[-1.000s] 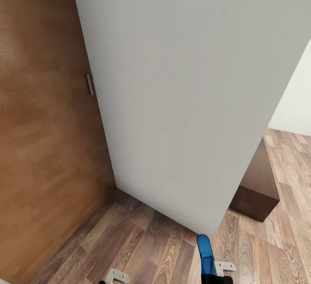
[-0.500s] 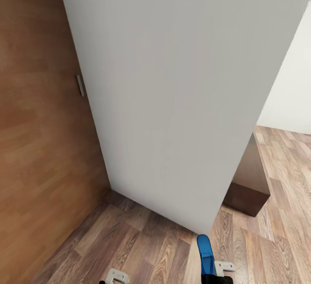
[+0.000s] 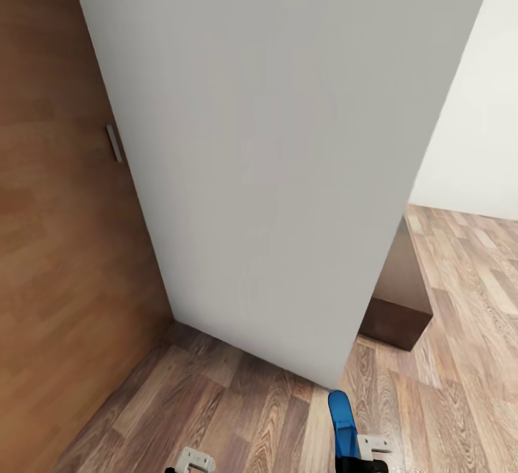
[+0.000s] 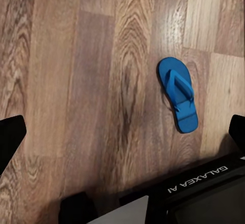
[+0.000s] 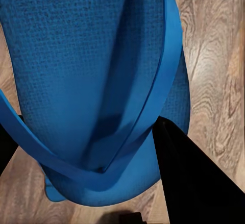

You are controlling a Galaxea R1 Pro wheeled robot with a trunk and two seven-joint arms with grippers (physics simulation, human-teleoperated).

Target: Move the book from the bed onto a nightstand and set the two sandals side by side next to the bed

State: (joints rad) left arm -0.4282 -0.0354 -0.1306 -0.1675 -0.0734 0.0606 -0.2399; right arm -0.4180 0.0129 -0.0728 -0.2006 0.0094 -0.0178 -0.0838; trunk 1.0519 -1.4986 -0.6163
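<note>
Where wall meets door — dark cabinet beyond

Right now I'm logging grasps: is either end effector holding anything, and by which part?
The right end effector holds a blue sandal by its straps; exactly where along them is unclear. The left end effector is open, holding nothing.

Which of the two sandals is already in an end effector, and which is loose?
The sandal filling the right wrist view is gripped by the right end effector. The other sandal lies flat on the floor, untouched, below the left arm.
</note>
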